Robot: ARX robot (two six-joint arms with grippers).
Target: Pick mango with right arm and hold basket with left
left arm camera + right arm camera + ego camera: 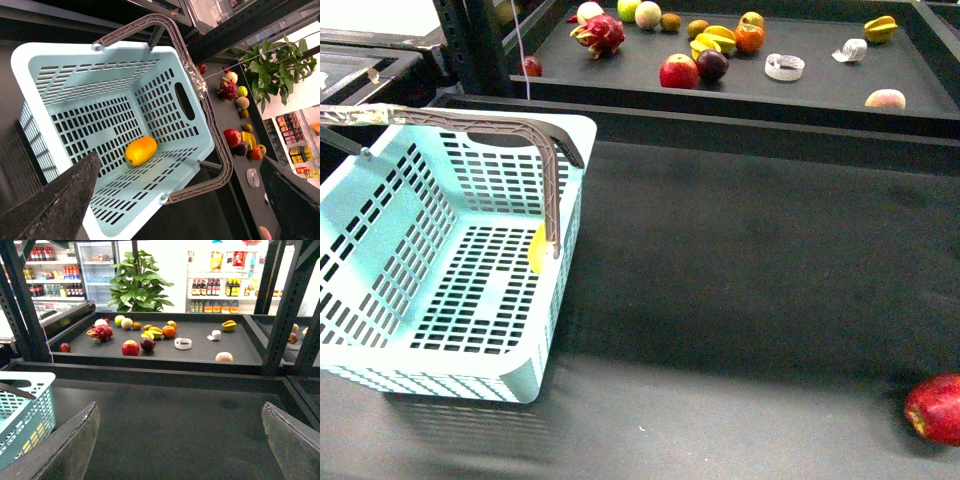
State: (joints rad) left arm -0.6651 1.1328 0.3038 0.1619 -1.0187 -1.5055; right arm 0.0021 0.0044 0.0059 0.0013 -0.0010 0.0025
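The basket stands at the left of the dark table, tilted, one grey-brown handle raised across its top; the mango lies inside on the slotted floor near one wall, and in the front view it shows only as a yellow patch behind the handle. The left gripper hangs above the basket, fingers spread wide, holding nothing. The right gripper is over bare table beside the basket, likewise spread and empty. A red apple lies at the table's near right; more fruit sits on the shelf behind.
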